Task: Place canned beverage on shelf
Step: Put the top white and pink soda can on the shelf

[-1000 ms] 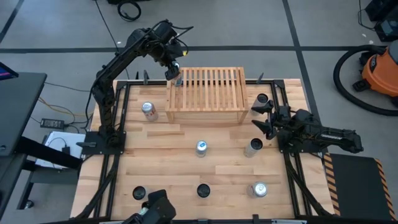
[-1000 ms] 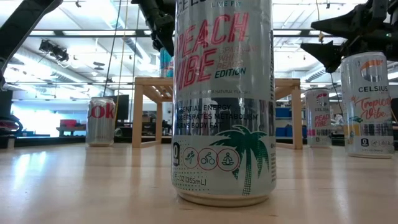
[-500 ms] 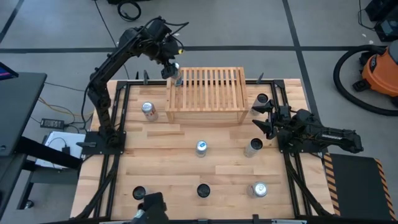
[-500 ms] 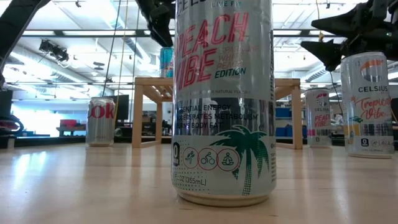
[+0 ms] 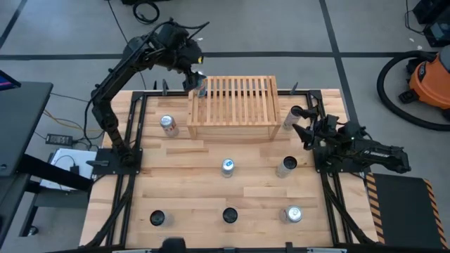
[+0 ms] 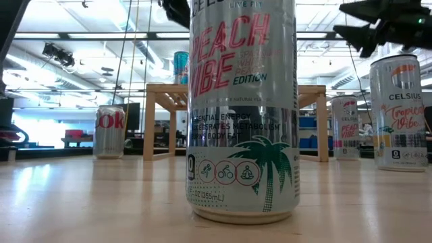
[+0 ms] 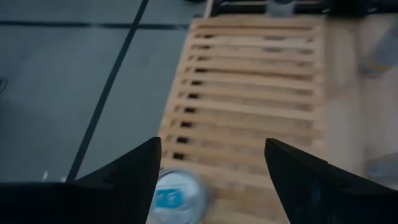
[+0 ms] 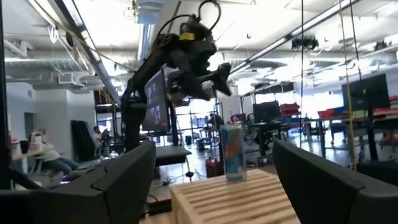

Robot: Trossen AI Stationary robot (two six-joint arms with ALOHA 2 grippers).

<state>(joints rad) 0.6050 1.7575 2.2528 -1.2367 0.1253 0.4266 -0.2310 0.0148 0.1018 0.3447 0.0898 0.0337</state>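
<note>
Shelf (image 5: 232, 105): pale bare wood, matt, slats smooth. Table (image 5: 211, 190): light wood planks, faint sheen. Nearest can (image 6: 243, 108): glossy metal, mirror-like silver band, printed label. Blue can (image 8: 232, 151) on shelf: shiny metal. Left gripper (image 7: 211, 177) fingers: dark matt plastic.

Left claw (image 5: 195, 76) raised, fingers apart, empty; right claw (image 5: 304, 124) open, raised too

You've got the can (image 5: 200, 89) on the shelf (image 5: 239, 105) corner, directly below the left gripper (image 5: 193, 76); right gripper (image 5: 304, 125) sits beyond the shelf's opposite end.
</note>
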